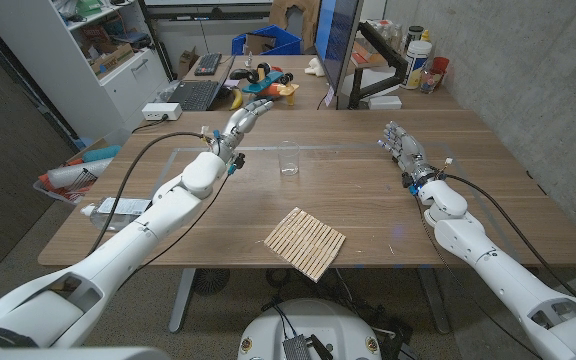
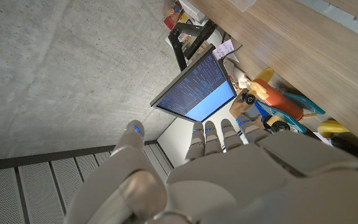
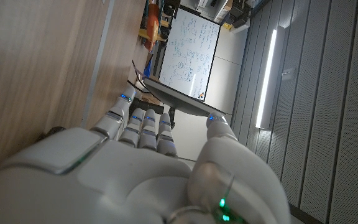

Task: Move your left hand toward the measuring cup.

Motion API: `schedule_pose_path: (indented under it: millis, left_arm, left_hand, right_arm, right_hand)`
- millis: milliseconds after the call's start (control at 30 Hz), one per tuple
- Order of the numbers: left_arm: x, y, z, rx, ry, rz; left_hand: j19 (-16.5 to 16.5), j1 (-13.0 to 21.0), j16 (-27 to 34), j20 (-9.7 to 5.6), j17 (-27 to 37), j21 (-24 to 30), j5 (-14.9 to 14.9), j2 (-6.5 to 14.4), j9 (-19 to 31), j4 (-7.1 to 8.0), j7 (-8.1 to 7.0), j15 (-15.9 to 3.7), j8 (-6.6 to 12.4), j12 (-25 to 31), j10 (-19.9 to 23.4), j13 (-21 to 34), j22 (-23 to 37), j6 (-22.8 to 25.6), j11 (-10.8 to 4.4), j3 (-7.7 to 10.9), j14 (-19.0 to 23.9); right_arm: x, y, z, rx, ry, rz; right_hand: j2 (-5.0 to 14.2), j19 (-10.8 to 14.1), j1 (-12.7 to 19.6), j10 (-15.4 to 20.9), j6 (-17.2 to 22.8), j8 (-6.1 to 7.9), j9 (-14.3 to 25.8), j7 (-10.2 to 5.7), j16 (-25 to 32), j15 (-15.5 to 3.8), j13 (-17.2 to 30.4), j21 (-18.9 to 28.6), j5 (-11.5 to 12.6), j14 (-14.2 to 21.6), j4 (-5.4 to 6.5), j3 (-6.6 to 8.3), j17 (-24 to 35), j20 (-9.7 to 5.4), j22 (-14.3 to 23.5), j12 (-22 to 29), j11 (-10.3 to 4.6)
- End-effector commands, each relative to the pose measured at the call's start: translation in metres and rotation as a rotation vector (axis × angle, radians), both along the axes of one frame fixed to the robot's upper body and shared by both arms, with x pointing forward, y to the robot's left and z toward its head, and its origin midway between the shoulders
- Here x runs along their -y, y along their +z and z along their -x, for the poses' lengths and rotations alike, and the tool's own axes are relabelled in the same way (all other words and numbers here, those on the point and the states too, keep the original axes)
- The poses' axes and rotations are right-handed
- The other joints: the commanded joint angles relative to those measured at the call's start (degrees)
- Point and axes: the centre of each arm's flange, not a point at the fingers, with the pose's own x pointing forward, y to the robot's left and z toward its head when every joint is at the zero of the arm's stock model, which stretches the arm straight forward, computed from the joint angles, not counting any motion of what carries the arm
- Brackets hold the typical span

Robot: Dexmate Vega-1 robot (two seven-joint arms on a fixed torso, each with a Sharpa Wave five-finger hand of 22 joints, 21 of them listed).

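A clear measuring cup (image 1: 288, 159) stands upright on the wooden table (image 1: 368, 210), near its middle and toward the far side. My left hand (image 1: 245, 119) is raised at the far left of the table, left of the cup and apart from it, fingers stretched out and holding nothing. In the left wrist view the left hand (image 2: 216, 168) points its straight fingers at a monitor. My right hand (image 1: 403, 146) stands at the far right of the table, fingers apart and empty; the right wrist view shows that right hand (image 3: 148, 162) beside the tabletop.
A slatted wooden mat (image 1: 305, 241) lies near the table's front edge. A monitor (image 1: 333, 45) on an arm stands at the far edge, with toys (image 1: 263, 82), a laptop (image 1: 193, 95) and bottles (image 1: 420, 60) behind the table. White tape (image 1: 268, 147) marks a rectangle on the table.
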Motion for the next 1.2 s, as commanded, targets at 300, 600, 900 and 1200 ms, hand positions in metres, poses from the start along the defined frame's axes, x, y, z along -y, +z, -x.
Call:
schedule_pose_path:
  millis: [300, 600, 900, 1200]
  left_arm:
    - [0.015, 0.006, 0.003, 0.035, 0.062, -0.114]
    - [0.017, 0.008, 0.007, 0.055, 0.104, -0.169]
    - [0.022, 0.010, 0.005, 0.054, 0.112, -0.198]
    - [0.032, 0.011, 0.004, 0.074, 0.149, -0.260]
  left_hand:
    - [-0.4, 1.1, 0.2, 0.67, 0.1, -0.1, 0.1, 0.2, 0.1, -0.59, -0.29, -0.25, 0.37, 0.3, 0.2, 0.1, 0.3, 0.7, 0.01, 0.33, 0.0]
    - [-0.4, 1.6, 0.3, 1.10, 0.1, -0.1, 0.1, 0.4, 0.1, -0.78, -0.61, 0.05, 0.42, 0.3, 0.1, 0.1, 0.3, 1.0, 0.15, 0.49, 0.2]
    - [-0.3, 2.0, 0.3, 1.28, 0.1, -0.1, 0.1, 0.6, 0.2, -0.94, -0.63, 0.05, 0.53, 0.4, 0.4, 0.1, 0.3, 1.4, 0.21, 0.64, 0.2]
    - [0.0, 2.6, 0.4, 1.61, 0.1, -0.1, 0.1, 0.8, 0.2, -1.14, -0.91, -0.14, 0.61, 0.5, 0.7, 0.1, 0.4, 1.8, 0.01, 0.83, 0.6]
  right_arm:
    - [0.002, -0.004, -0.002, -0.006, -0.003, -0.010]
    - [0.001, -0.003, -0.002, -0.003, -0.001, -0.007]
    - [0.001, -0.002, -0.002, -0.002, -0.001, -0.007]
    - [0.002, -0.001, -0.002, 0.004, -0.004, -0.009]
  right_hand:
    - [0.54, 0.4, 0.1, 0.4, 0.6, 0.15, 0.2, -0.20, 0.2, 0.12, 0.0, -0.5, 0.3, 0.3, -0.07, -0.41, 0.0, -0.12, 0.1, 0.4, -0.02]
    - [0.60, 0.4, 0.1, 0.5, 0.7, 0.13, 0.2, -0.30, 0.2, 0.08, 0.0, -0.8, 0.3, 0.3, -0.05, -0.48, -0.2, -0.13, 0.1, 0.4, 0.00]
    - [0.62, 0.5, 0.1, 0.5, 0.7, 0.12, 0.2, -0.40, 0.2, 0.16, 0.0, -1.0, 0.3, 0.4, -0.05, -0.56, -0.3, -0.09, 0.1, 0.4, -0.04]
    - [0.67, 0.6, 0.1, 0.5, 0.7, 0.11, 0.2, -0.40, 0.2, 0.15, -0.1, -1.3, 0.3, 0.3, -0.04, -0.62, -0.4, -0.10, 0.1, 0.3, -0.04]
